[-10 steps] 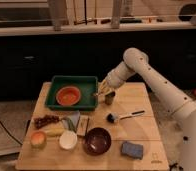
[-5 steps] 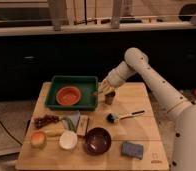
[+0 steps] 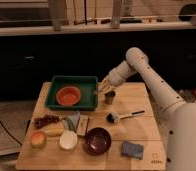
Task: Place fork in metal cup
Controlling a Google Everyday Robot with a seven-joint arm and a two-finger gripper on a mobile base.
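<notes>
The metal cup (image 3: pixel 109 98) is a small grey tumbler standing upright on the wooden table, just right of the green tray. My gripper (image 3: pixel 105 88) hangs above and to the left of the cup's rim, at the end of the white arm that reaches in from the right. The fork is hidden; I cannot make it out at the gripper or in the cup.
A green tray (image 3: pixel 55 85) holds an orange bowl (image 3: pixel 68 95). A dark-headed brush (image 3: pixel 123 116) lies right of the cup. Along the front are a maroon bowl (image 3: pixel 97 141), a white bowl (image 3: pixel 68 140), a blue sponge (image 3: pixel 132 149), grapes (image 3: pixel 45 120) and a banana (image 3: pixel 53 132).
</notes>
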